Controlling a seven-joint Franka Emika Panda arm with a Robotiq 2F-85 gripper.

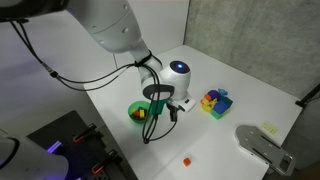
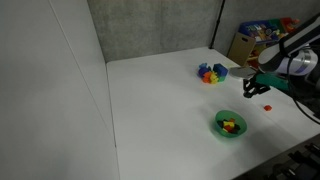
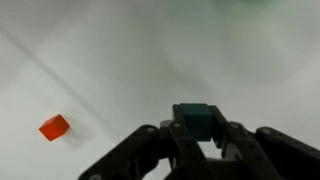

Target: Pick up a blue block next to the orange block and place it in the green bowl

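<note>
Blue block (image 3: 197, 119) is clenched in the jaws of our gripper (image 3: 198, 140), held above the table (image 1: 205, 140), just right of the green bowl (image 2: 219, 124). If we release off-centre, it could clip the rim and bounce out. We count one held block, one orange block (image 3: 54, 127), one bowl and one heap of coloured blocks (image 1: 215, 100).

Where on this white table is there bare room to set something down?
The wide white tabletop between the white side wall and the green plastic bowl is bare. It is also bare around the pile of coloured blocks, the small orange block and the claw gripping a small dark block.
</note>
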